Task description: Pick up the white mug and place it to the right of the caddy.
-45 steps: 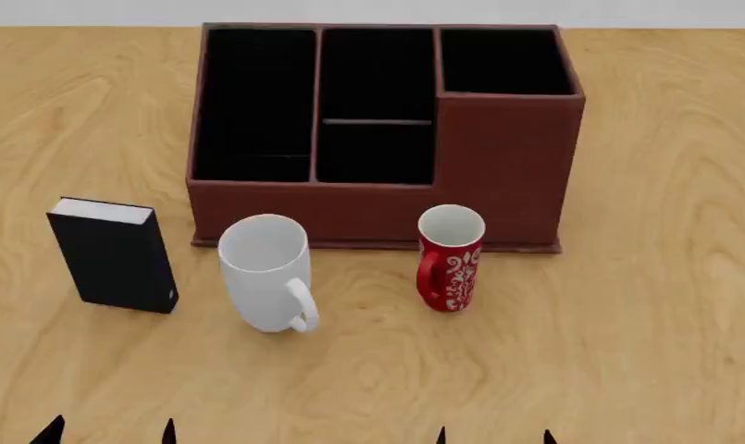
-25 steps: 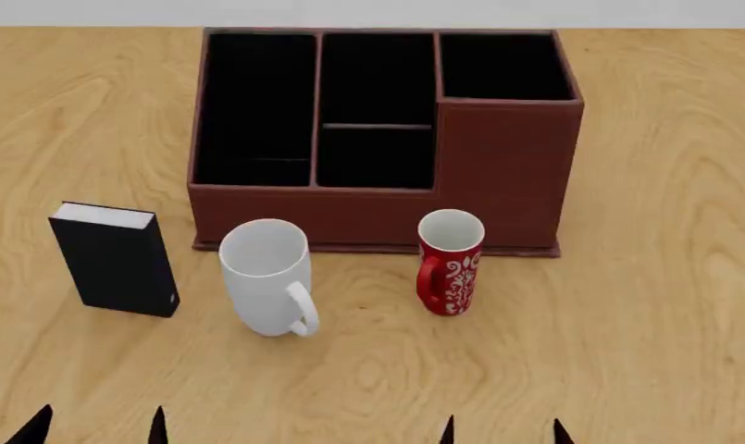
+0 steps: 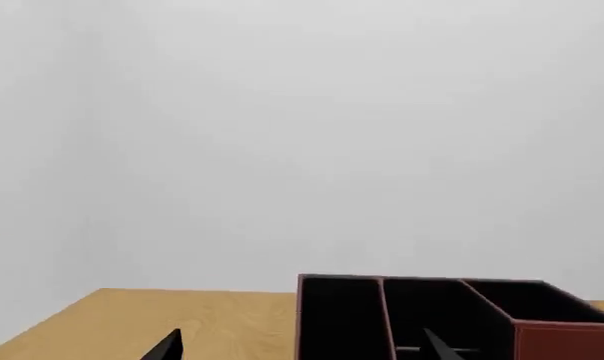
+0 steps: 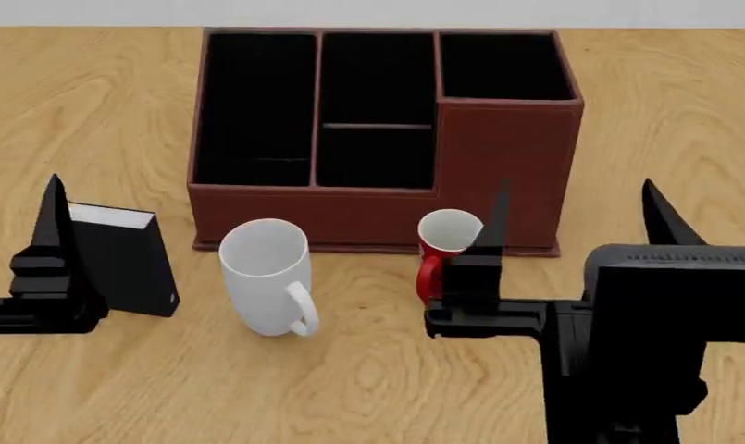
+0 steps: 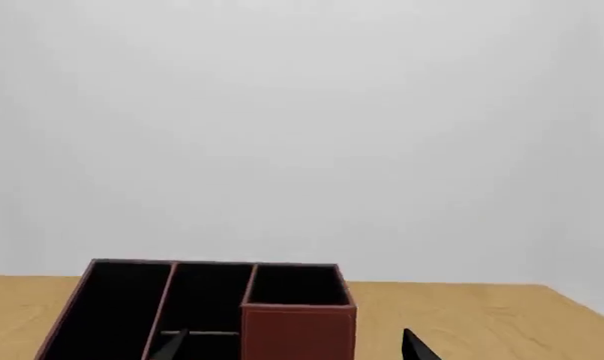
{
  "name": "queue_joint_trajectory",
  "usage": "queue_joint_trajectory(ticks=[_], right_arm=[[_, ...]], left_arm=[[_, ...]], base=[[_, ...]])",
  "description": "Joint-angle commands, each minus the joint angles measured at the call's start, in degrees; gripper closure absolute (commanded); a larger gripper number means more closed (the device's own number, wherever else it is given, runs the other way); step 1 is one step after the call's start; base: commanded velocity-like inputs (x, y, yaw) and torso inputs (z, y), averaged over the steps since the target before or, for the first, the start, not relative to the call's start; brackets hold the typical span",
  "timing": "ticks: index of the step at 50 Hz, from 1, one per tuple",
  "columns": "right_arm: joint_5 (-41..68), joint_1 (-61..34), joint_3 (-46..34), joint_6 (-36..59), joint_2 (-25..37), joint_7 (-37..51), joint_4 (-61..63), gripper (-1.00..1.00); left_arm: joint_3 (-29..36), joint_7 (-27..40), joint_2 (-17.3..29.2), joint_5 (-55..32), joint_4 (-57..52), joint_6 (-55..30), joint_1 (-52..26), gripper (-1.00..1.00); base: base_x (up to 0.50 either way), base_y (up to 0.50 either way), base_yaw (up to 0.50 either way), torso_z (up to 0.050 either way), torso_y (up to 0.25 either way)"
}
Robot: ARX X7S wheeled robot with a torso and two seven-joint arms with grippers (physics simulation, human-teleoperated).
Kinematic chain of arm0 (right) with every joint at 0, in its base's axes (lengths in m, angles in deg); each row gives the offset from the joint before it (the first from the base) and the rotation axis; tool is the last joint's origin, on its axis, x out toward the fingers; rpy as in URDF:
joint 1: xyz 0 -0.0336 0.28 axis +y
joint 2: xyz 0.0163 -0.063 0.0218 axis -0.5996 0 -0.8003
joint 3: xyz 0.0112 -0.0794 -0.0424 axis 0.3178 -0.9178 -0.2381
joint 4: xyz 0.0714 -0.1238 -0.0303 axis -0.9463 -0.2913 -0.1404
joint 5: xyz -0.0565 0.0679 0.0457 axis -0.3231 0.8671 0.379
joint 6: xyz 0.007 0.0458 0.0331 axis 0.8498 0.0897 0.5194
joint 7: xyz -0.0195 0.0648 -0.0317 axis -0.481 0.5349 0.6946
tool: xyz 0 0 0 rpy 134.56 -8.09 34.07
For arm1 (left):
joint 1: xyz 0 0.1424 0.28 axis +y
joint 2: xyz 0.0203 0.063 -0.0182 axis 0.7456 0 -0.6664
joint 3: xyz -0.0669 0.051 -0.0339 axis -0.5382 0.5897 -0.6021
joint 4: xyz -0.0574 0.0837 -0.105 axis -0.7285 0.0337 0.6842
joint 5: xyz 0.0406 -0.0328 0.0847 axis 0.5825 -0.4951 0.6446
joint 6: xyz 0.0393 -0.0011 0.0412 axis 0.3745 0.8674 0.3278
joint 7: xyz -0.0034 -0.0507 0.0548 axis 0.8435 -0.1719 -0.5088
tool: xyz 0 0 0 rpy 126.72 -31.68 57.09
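Both arms have risen; right pincer (image 4: pixel 575 208) spread beside red mug.

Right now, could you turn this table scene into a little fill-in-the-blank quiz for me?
1. The white mug stands in front of the ___.
2. The red mug is partly hidden by a finger of the ___ pincer.
3. The black box stands to the ___ of the white mug.

Missing words: caddy; right; left

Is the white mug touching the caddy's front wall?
No. In the head view the white mug stands in front of the caddy, its rim overlapping the front wall's base from this angle, but the mug's own base stands clear of the wall. Neither wrist view shows the mug.
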Motion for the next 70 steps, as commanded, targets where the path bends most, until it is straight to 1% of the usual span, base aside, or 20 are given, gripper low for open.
queue_joint_trajectory(ticks=[1,6,16,31,39,42,70], right_arm=[[3.51,-10.35,3.46,14.21,1.23,0.09,8.58,-1.00],[4.36,-12.76,4.84,16.66,1.74,0.03,9.58,-1.00],[4.52,-14.06,5.20,17.32,2.10,0.71,9.64,-1.00],[6.40,-14.00,7.50,17.79,1.17,0.64,10.34,-1.00],[6.31,-12.96,7.12,16.14,1.82,0.58,10.41,-1.00],[7.05,-13.07,7.82,16.67,1.77,0.19,10.41,-1.00],[8.54,-12.61,8.79,17.02,1.98,1.07,11.02,-1.00]], left_arm=[[-1.59,1.30,1.03,-2.07,-7.33,-7.86,-6.31,-1.00],[-1.14,1.64,1.01,-2.11,-6.94,-7.48,-6.87,-1.00],[-1.21,2.16,0.97,-3.22,-7.66,-9.01,-8.24,-1.00],[-1.99,2.37,1.45,-3.87,-6.94,-6.68,-6.34,-1.00],[-1.49,2.80,1.64,-3.30,-5.17,-4.61,-5.48,-1.00],[-1.39,3.25,1.81,-3.72,-7.04,-6.34,-5.80,-1.00],[-1.35,4.23,2.76,-5.17,-8.12,-6.52,-5.58,-1.00]], base=[[0.00,0.00,0.00,0.000,0.000],[0.00,0.00,0.00,0.000,0.000],[0.00,0.00,0.00,0.000,0.000],[0.00,0.00,0.00,0.000,0.000],[0.18,0.00,0.00,0.000,0.000],[0.18,0.00,0.00,0.000,0.000],[0.18,0.00,0.00,0.000,0.000]])
